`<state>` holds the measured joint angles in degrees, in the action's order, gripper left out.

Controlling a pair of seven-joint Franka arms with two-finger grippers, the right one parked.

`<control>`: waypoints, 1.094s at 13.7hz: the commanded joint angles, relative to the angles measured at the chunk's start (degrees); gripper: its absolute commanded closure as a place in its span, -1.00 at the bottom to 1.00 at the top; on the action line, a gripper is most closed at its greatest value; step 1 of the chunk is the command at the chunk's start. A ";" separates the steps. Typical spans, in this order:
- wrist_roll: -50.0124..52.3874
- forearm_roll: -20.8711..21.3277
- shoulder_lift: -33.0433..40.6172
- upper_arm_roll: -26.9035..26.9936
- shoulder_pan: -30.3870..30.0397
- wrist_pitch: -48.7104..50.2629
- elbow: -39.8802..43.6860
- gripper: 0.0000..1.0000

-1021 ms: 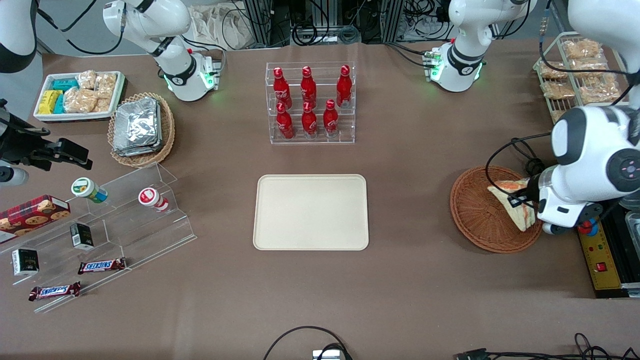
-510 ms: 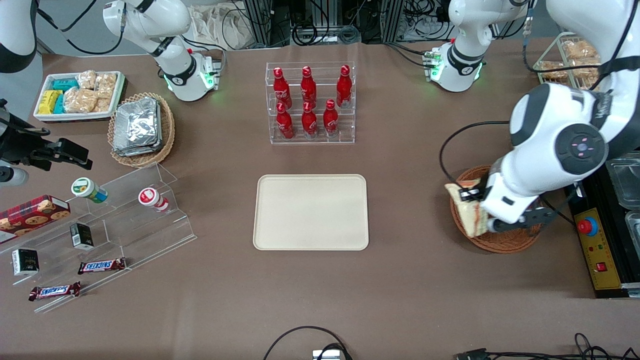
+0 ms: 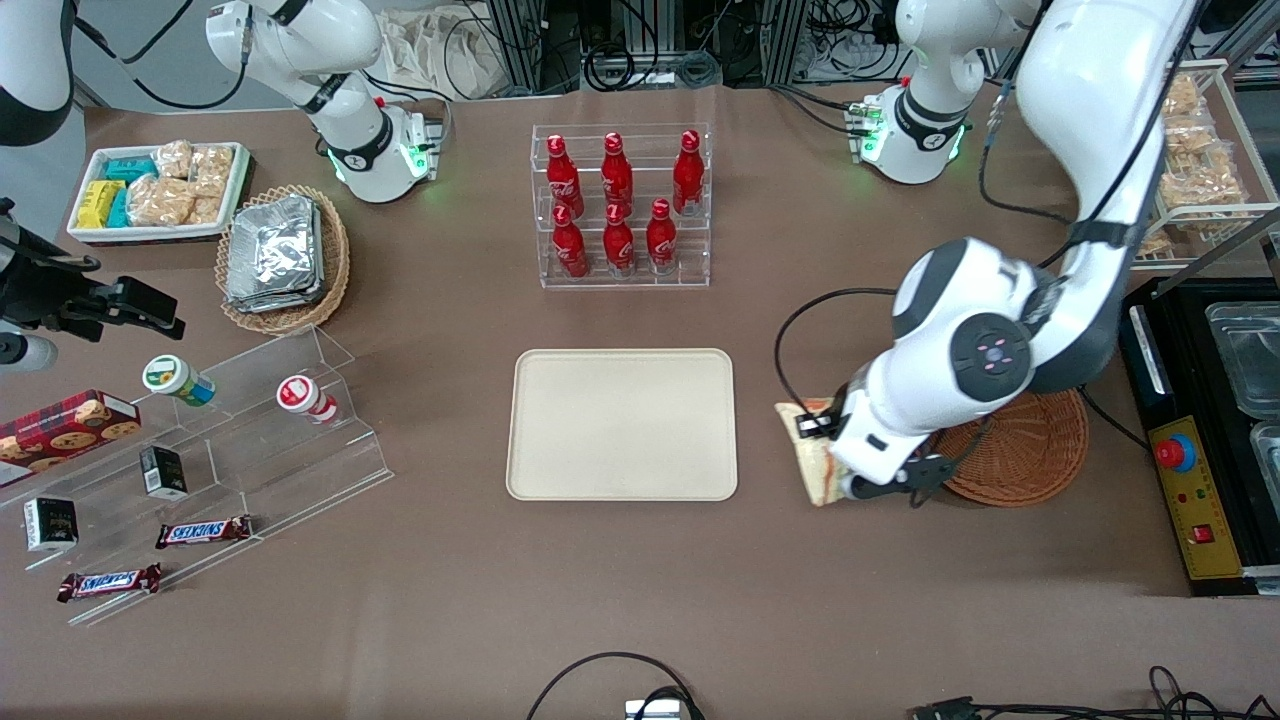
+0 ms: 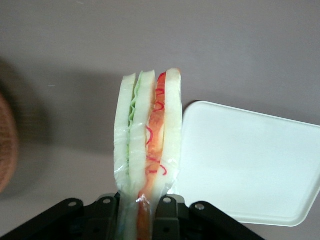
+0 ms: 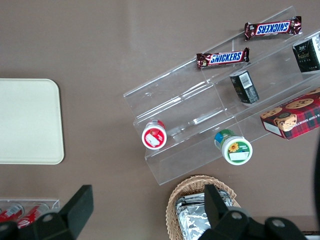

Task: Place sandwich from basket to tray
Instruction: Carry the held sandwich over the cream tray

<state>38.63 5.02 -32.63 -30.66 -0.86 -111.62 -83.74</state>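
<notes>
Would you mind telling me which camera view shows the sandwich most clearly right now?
The left wrist view: the sandwich fills it edge-on, bread and red and green filling plain, clamped in the tool. The front view shows only part of it beside the arm, between basket and tray. The right wrist view misses it.

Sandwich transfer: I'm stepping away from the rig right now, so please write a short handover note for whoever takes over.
Gripper: shut on the sandwich, carried in the air over the bare table between the basket and the tray.
Basket: no sandwich left in it.
Tray: nothing on it yet.
Done: sandwich gripped and taken out of the basket.
Left: carry it over the tray, lower it, open the gripper, withdraw.
</notes>
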 commanded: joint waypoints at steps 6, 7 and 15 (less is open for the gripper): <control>2.15 5.33 -10.87 0.17 10.42 -6.86 2.88 1.00; 2.24 6.48 -12.18 0.17 12.01 -6.68 2.88 1.00; -1.36 7.81 -14.83 0.34 14.48 -3.16 1.82 -1.00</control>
<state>38.23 11.48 -47.26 -30.39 13.48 -116.47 -83.43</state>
